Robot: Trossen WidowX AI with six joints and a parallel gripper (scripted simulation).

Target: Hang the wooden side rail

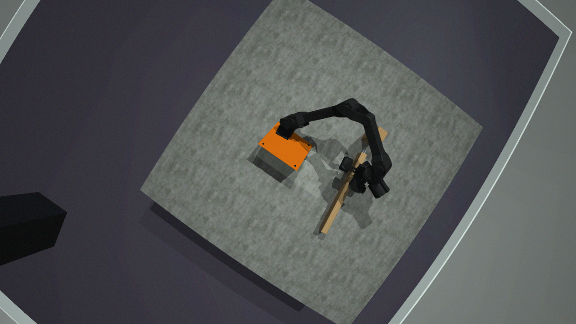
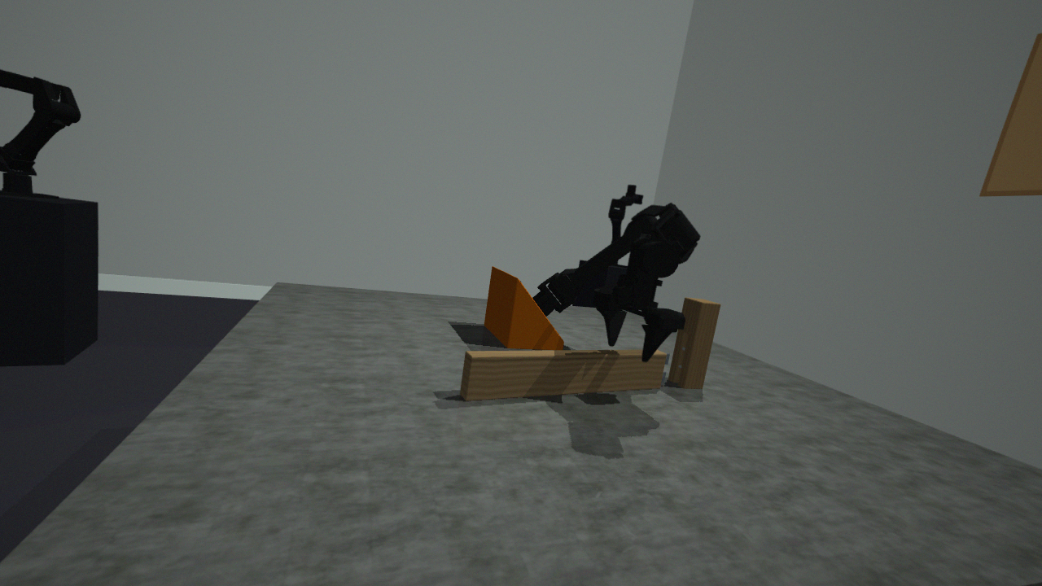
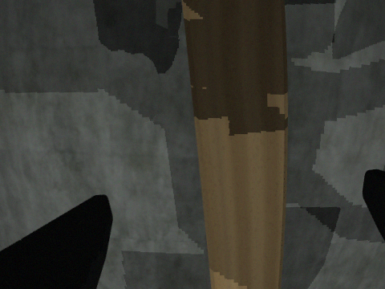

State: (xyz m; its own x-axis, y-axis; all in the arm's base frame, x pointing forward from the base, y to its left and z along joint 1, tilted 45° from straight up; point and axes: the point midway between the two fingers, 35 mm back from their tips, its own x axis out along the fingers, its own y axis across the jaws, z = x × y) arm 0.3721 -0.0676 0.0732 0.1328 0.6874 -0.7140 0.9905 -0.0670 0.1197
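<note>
The wooden side rail (image 1: 336, 205) (image 2: 524, 375) (image 3: 241, 177) lies on its narrow edge on the grey table (image 1: 281, 60) (image 2: 349, 452). Its near end sits close beside the upright headboard post (image 1: 381, 132) (image 2: 695, 342). A glint of steel (image 1: 363, 152) shows between rail and post; I cannot tell whether the hooks sit on the pins. My gripper (image 1: 353, 172) (image 2: 632, 342) (image 3: 239, 196) is open. It hangs just over the rail's top edge near the post end, one finger on each side, not touching the wood.
The arm's orange wedge base (image 1: 284, 146) (image 2: 514, 313) stands behind the rail. A black box (image 1: 24, 225) (image 2: 43, 277) with another arm on it stands off the table at the far left. Grey walls rise behind and to the right.
</note>
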